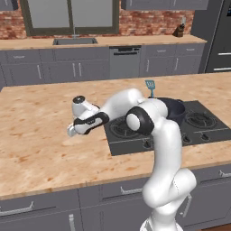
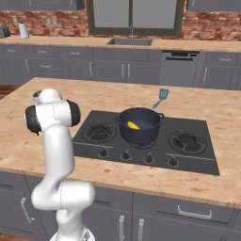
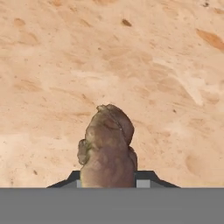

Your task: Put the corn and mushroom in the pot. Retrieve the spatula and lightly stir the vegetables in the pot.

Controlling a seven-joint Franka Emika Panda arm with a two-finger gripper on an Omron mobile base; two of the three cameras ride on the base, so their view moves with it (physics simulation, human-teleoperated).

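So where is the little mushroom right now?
In the hand view, the mushroom sits between the gripper's fingers, just above the bare wooden counter, left of the stove, away from the pot.

Both base views are looking forward and down from behind the arm, left and right, sharing the desk [image 1: 40, 131], stove [image 2: 141, 141], pot [image 2: 140, 126] and back wall cabinets. The hand view is looking straight down, very near the desk, at the mushroom [image 3: 107, 148].
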